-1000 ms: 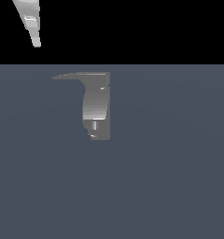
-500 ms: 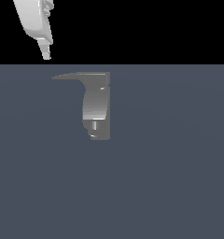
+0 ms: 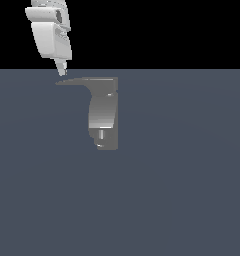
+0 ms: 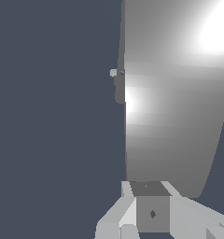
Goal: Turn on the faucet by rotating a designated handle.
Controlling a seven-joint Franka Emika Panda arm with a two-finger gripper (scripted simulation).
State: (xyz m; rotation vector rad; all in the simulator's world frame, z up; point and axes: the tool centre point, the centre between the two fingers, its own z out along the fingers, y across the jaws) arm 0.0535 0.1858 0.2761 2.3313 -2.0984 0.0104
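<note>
The fingers (image 3: 61, 70) look pressed together, empty, hovering just above the pointed tip of the faucet's (image 3: 103, 112) handle (image 3: 77, 81). Best to settle beside that tip, then push sideways slowly so the lever swings without slipping.

- You see the grey faucet (image 3: 103, 117) standing upright, below the fingers (image 3: 61, 70).
- Its flat handle (image 3: 74, 81) tapers to a tip just under them.
</note>
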